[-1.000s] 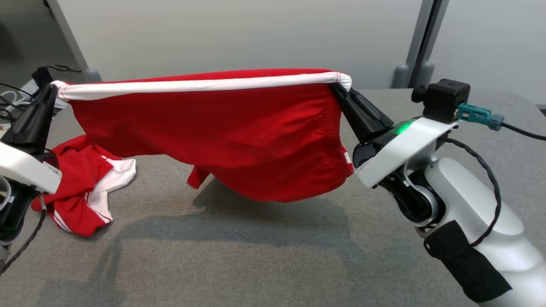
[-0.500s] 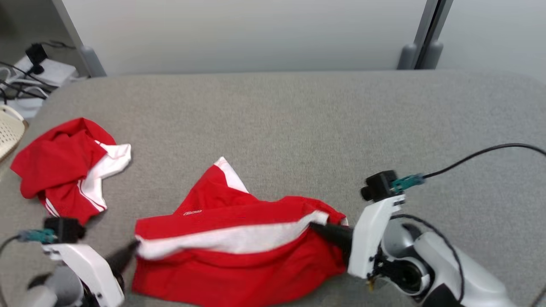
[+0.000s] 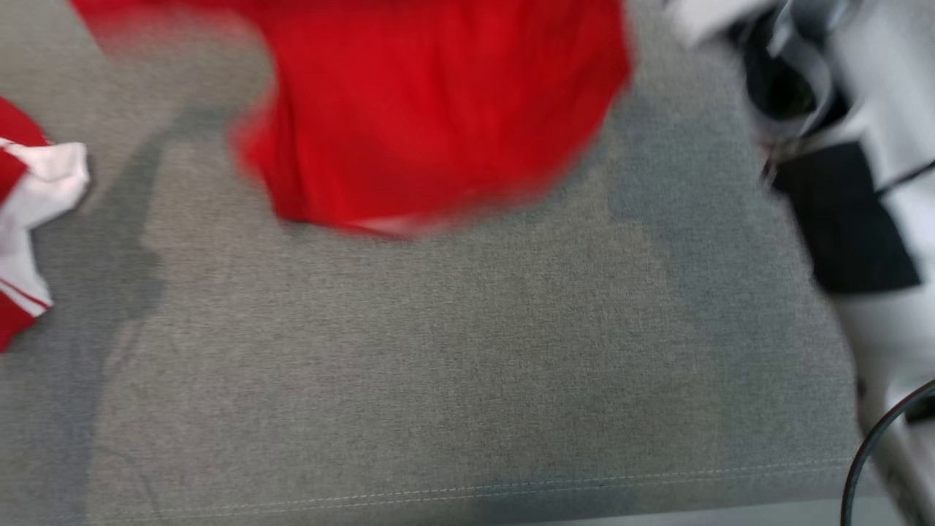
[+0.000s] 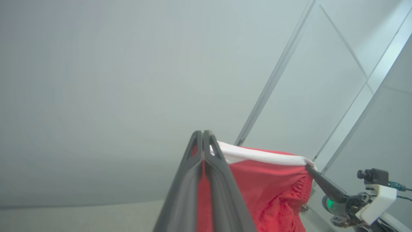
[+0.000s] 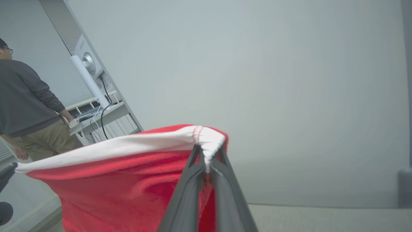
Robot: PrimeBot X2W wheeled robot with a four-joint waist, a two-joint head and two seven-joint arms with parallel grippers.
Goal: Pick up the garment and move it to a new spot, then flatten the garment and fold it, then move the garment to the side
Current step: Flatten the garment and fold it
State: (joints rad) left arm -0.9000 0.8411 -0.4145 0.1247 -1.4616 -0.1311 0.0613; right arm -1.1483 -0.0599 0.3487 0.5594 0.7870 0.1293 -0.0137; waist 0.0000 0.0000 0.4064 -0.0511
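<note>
And there it hung: the red garment (image 3: 438, 109) was strung up in the air over the grey fabric-covered table (image 3: 467, 380). The left gripper (image 4: 203, 137) was pinched tight on one end of the white waistband (image 5: 122, 145), and the right gripper (image 5: 207, 154) was clamped on the other, bunched end. It looked like a thin, light, slinky knit that sagged and bellied freely, so that stitched band looked the surest hold. A second crumpled red-and-white garment (image 3: 29, 204) lay off left.
</note>
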